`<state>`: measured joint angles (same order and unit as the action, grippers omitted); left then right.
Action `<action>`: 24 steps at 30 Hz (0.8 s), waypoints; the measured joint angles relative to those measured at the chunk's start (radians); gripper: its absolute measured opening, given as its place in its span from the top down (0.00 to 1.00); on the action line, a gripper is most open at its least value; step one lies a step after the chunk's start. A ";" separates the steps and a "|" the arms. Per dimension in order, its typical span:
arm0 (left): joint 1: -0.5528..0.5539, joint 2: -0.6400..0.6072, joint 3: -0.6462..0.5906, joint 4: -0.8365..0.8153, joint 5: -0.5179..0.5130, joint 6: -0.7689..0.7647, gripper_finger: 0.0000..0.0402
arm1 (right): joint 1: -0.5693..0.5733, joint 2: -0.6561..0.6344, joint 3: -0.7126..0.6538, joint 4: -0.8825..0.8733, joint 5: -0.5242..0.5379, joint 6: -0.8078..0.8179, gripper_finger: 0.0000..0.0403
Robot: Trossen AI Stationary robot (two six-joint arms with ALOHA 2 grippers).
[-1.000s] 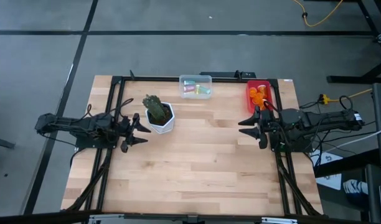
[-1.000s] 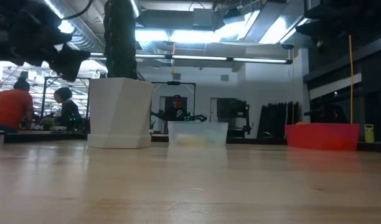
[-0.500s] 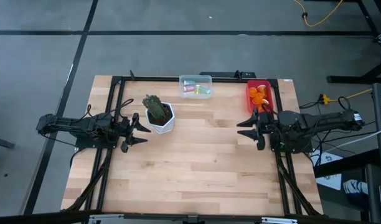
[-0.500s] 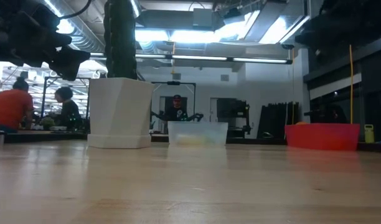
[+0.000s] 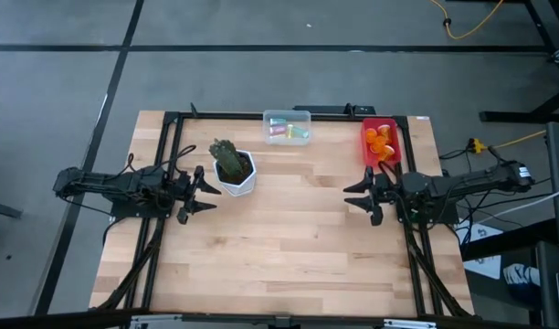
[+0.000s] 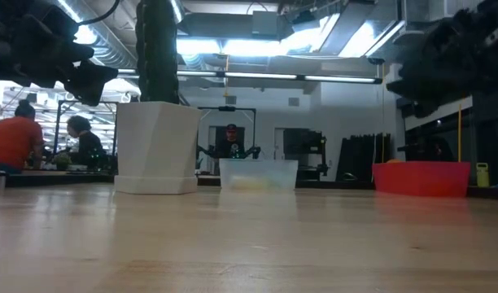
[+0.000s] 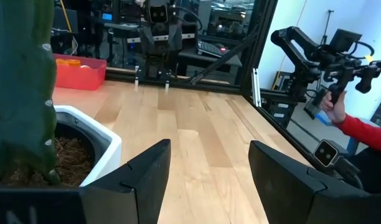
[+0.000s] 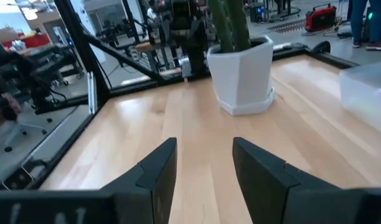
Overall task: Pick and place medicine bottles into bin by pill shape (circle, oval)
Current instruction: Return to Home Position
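Note:
Several small green and pink bottles (image 5: 289, 133) lie in the clear bin (image 5: 288, 117) at the table's far edge. Several orange bottles (image 5: 380, 139) lie in the red bin (image 5: 368, 152) at the far right. My left gripper (image 5: 205, 190) is open and empty, held above the table just left of the white plant pot (image 5: 234, 174). It also shows in the left wrist view (image 7: 209, 180). My right gripper (image 5: 357, 196) is open and empty, held above the table near the red bin's near end. It also shows in the right wrist view (image 8: 206, 168).
The white hexagonal pot with a cactus (image 5: 226, 157) stands on the left half of the table, close to my left gripper. Bare wood (image 5: 289, 247) spreads between and in front of the two grippers. People (image 6: 17, 134) show in the room beyond the table.
My right gripper has gone a little toward the table's near edge and left, away from the red bin, and has come lower. It stays open.

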<state>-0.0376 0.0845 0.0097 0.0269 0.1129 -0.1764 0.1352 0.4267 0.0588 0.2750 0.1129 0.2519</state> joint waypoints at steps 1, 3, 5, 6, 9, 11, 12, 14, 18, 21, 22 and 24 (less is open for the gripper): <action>0.000 0.000 0.000 0.000 0.000 0.000 0.48 | 0.000 0.000 -0.011 0.003 0.001 -0.001 0.61; 0.000 0.000 0.000 0.000 0.000 0.001 0.48 | 0.000 0.000 -0.041 0.035 0.001 0.000 0.61; 0.000 0.000 0.000 0.000 0.000 0.001 0.48 | 0.000 0.001 -0.052 0.044 0.001 0.000 0.61; 0.000 0.000 0.000 0.000 0.000 0.001 0.48 | 0.000 0.001 -0.052 0.047 0.002 -0.001 0.61; 0.000 0.000 0.000 0.000 -0.001 0.002 0.48 | 0.000 0.001 -0.052 0.058 0.002 -0.026 0.61; 0.000 0.000 0.000 0.000 -0.001 0.003 0.48 | 0.000 0.001 -0.052 0.059 0.002 -0.047 0.61; 0.000 0.000 0.000 0.000 -0.001 0.003 0.48 | 0.000 0.001 -0.052 0.059 0.001 -0.053 0.61; 0.000 0.000 0.000 0.000 0.000 0.003 0.48 | 0.000 0.001 -0.052 0.059 0.001 -0.075 0.61; 0.000 0.000 0.000 0.000 0.000 0.003 0.48 | 0.000 0.001 -0.052 0.061 0.000 -0.128 0.61; 0.000 0.000 0.000 0.000 0.000 0.003 0.48 | 0.000 0.001 -0.052 0.066 0.000 -0.152 0.61; 0.000 0.000 0.000 0.000 0.000 0.003 0.48 | 0.000 0.001 -0.052 0.065 0.000 -0.153 0.61; 0.000 0.000 0.000 0.000 0.000 0.003 0.48 | 0.000 0.001 -0.052 0.064 0.000 -0.157 0.61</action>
<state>-0.0376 0.0845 0.0097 0.0269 0.1127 -0.1736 0.1352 0.4274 0.0070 0.3390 0.1127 0.0953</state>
